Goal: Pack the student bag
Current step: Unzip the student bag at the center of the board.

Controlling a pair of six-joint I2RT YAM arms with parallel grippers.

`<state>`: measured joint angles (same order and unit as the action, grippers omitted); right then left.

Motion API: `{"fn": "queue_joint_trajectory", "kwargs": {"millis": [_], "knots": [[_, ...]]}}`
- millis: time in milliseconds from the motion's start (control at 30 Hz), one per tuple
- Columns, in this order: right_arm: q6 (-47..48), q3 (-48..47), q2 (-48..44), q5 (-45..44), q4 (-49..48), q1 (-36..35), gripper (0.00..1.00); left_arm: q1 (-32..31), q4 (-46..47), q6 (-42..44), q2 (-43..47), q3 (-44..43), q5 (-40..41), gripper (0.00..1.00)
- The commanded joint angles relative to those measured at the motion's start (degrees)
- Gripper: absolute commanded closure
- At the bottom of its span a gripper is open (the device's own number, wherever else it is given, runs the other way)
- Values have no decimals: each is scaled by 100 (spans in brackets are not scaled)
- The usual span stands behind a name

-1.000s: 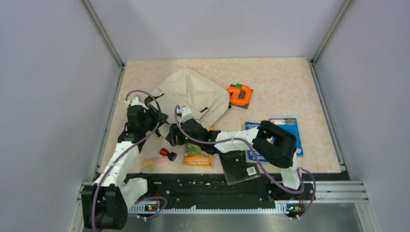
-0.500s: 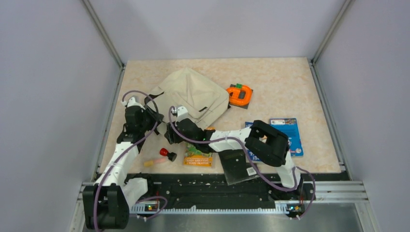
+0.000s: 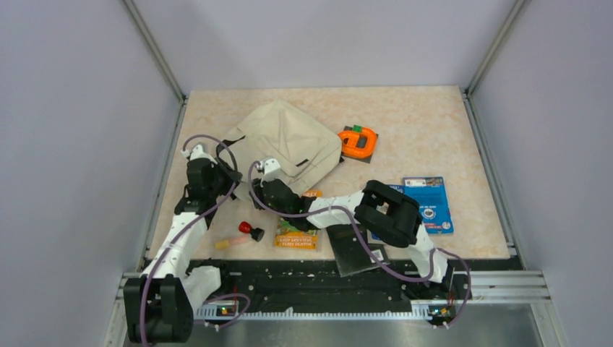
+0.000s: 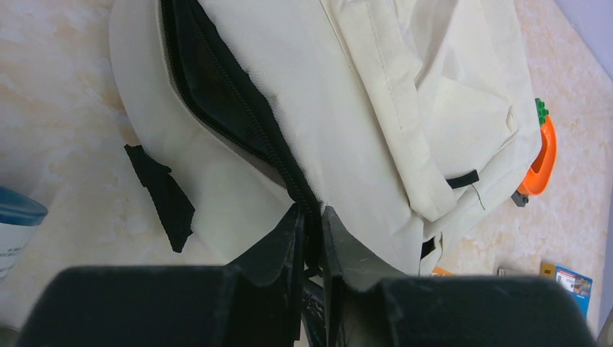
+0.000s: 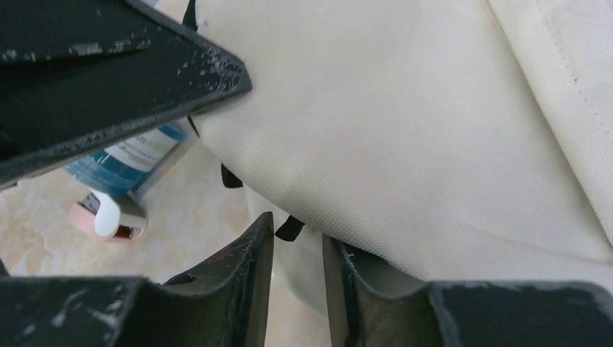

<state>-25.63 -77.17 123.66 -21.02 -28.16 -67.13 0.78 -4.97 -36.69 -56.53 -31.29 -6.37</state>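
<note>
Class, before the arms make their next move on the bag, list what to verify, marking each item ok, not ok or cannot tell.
1. Left hand pinches the bag at its zipper edge: ok.
2. Right hand grips the bag: not ok, fingers apart at the fabric's edge.
3. Zipper opened: ok, a dark gap shows.
4. Opening wide enough for packing: cannot tell.
5. Snack packet and blue books packed: not ok, both lie on the table.

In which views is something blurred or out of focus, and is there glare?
Top external view: evenly lit table, fairly sharp, no glare. Left wrist view: student bag sharp, left hand soft. Right wrist view: bag weave sharp, right hand soft too.
</note>
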Motion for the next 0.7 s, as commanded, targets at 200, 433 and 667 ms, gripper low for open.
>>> {"fn": "queue_joint_trajectory", "kwargs": {"millis": [200, 433, 667], "knots": [[614, 210, -107, -762, -1409, -37, 100, 37, 6, 156, 53, -220, -169, 99], [717, 1530, -1313, -802, -1593, -37, 100, 45, -232, 258, 93, -593, -314, 100], [431, 2485, -2339, -412, -1215, -37, 100, 45, -260, 154, 113, -755, -292, 100]]}}
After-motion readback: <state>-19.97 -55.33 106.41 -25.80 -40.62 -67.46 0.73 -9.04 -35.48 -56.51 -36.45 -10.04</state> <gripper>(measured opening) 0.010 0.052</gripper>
